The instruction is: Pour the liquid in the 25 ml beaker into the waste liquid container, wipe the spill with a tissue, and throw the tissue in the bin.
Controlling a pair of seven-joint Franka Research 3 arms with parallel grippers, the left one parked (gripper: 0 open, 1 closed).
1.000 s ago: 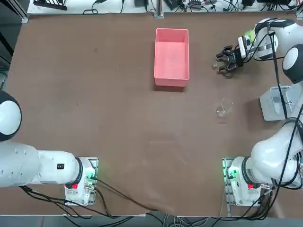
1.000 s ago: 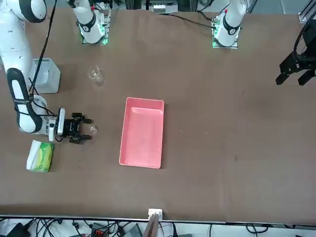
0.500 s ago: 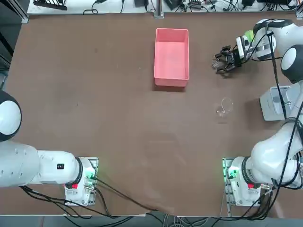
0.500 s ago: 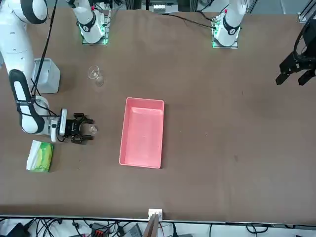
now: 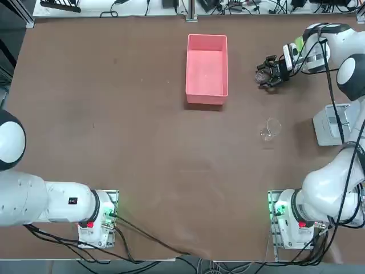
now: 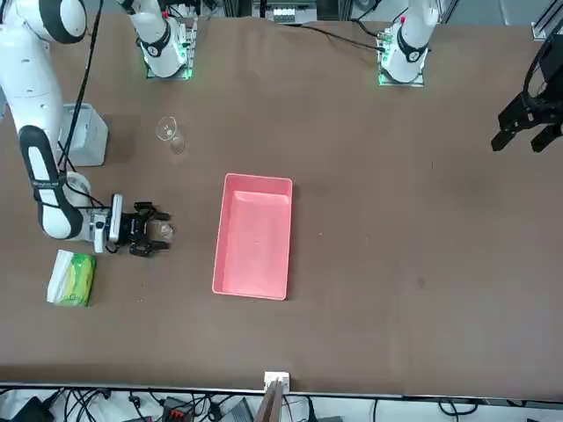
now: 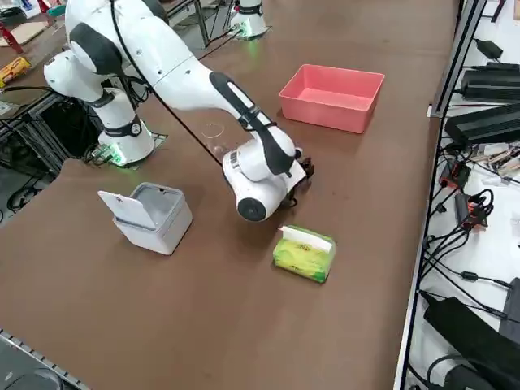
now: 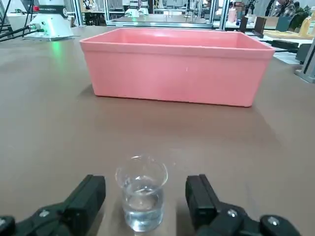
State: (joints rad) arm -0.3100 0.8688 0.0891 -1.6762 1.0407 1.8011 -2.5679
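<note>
Right tool (image 8: 142, 196) spread wide around the 25 ml beaker (image 8: 141, 199), low over the desk (image 5: 142, 142).

Its two fingers (image 8: 88, 194) flank the small glass with a gap on each side, touching nothing; the beaker stands upright with clear liquid in its lower part. The waste liquid container (image 5: 207, 68) lies straight ahead of the tool across a bare strip of desk. The larger beaker (image 5: 270, 129) and the bin (image 7: 150, 216) stand well apart toward the arm's base, and the tissue pack (image 7: 304, 252) sits near the wrist. In the side view the arm hides the small beaker but not the whole tool.
</note>
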